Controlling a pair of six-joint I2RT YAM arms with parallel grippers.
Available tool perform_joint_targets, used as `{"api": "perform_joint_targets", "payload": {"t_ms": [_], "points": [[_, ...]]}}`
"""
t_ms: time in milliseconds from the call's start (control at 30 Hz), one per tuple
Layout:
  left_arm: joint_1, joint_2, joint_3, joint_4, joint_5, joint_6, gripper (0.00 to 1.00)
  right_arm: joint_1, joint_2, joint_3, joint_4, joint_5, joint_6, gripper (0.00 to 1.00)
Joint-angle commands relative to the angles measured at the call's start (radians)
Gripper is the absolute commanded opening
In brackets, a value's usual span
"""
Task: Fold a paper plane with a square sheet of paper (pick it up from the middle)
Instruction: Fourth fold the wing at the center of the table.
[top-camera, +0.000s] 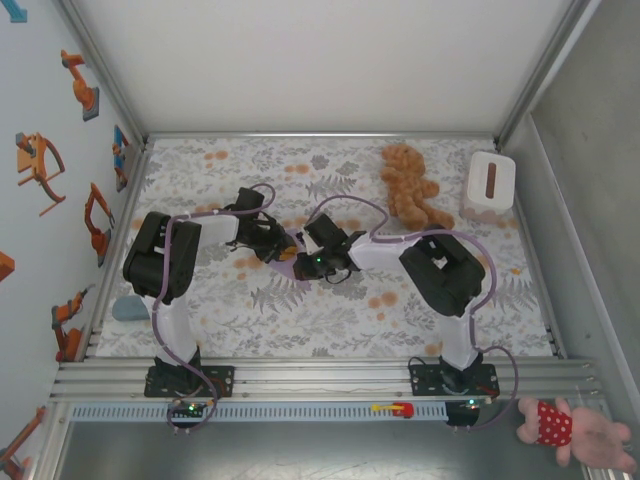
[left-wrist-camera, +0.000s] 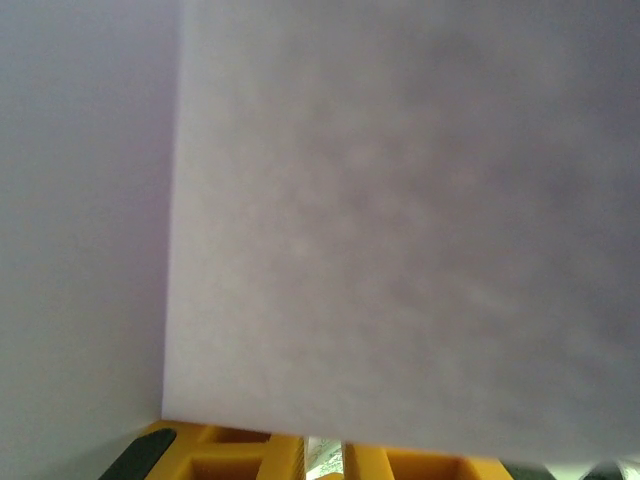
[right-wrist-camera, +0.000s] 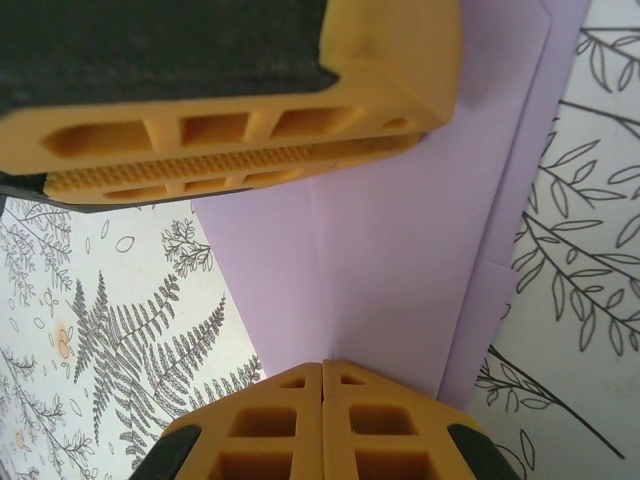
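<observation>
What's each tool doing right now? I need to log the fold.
Left tool: slightly open at the purple paper.
Right tool: closed, apparently pinching the same paper's crease.

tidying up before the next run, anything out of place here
The pink stuffed toy lies off the table, beyond the front rail near the right arm's base, unlike the brown teddy bear on it. The purple paper is creased, but that's mid-fold.

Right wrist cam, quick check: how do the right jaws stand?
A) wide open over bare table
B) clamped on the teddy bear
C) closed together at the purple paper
C: the right gripper has its jaws meeting with no gap, at a crease in the purple paper.
</observation>
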Motion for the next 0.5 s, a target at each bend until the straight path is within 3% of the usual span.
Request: {"api": "perform_joint_targets", "payload": {"t_ms": [0,467], "points": [[0.001,0.037,-0.008,-0.093,-0.093,0.021,0.16,-0.006,0.011,-0.063,-0.039,0.017,0.009,0.06],[0.041,-0.054,0.03,-0.004,-0.039,0.121,0.19,-0.012,0.038,-0.135,-0.038,0.0,0.03,0.04]]}}
